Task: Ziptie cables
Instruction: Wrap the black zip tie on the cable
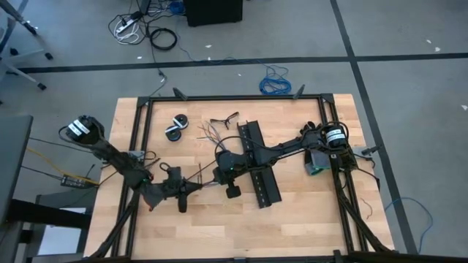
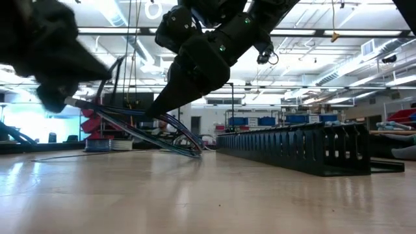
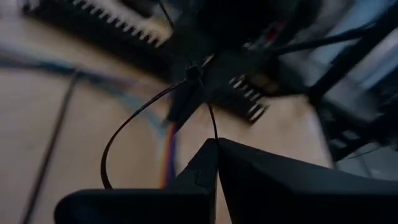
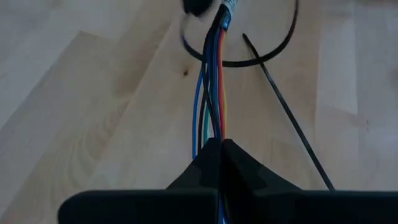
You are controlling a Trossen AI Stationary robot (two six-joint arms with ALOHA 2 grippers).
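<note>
Your right end effector (image 4: 219, 144) is pressed together on the cables (image 4: 211, 93), a bunch of blue, red, green and dark wires that run straight out from between its fingers, lifted off the counter (image 4: 93, 112). In the overhead view it sits near the counter's middle (image 1: 224, 166), just beside the long black perforated strip (image 1: 257, 162). Your left end effector (image 3: 217, 144) is pinched shut on the thin tail of a ziptie (image 3: 134, 118), whose black strip curves out in a wide open loop and comes back to its small head near the cable bunch. From the right wrist you can see that loop (image 4: 249, 59) ringing the wires farther along, with a straight ziptie tail lying slantwise across the wood. From above, the left end effector (image 1: 183, 191) is low and left of centre, close to the right one. At counter height, the cables (image 2: 156, 130) slope down from the raised arms until their far end touches the wood next to the perforated strip (image 2: 305, 153). Two small black spools (image 1: 176, 127) and a few loose wires (image 1: 224, 118) lie farther back.
</note>
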